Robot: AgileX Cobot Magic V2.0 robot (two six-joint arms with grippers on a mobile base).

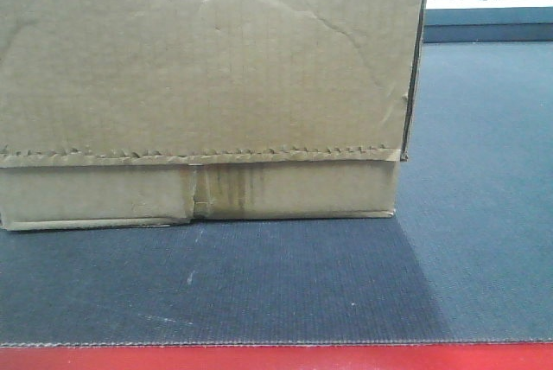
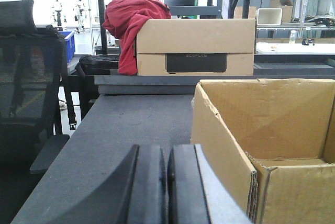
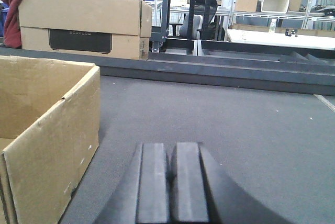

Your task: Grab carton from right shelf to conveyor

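The brown carton (image 1: 207, 85) rests on the dark ribbed conveyor belt (image 1: 467, 214), close behind its red front edge (image 1: 276, 358). Its creased face, serrated flap and taped seam face the front view. Its top is open. My left gripper (image 2: 166, 156) is shut and empty, just left of the carton's left wall (image 2: 220, 130). My right gripper (image 3: 170, 150) is shut and empty, to the right of the carton's right wall (image 3: 52, 145), with a gap of belt (image 3: 235, 119) between. The right shelf is out of view.
A closed tan box with a dark label (image 2: 196, 46) and a red cloth (image 2: 128, 20) stand beyond the belt's far edge; they also show in the right wrist view (image 3: 78, 25). A black mesh chair (image 2: 29, 77) stands left of the belt. Shelving and a white table (image 3: 282, 38) lie behind.
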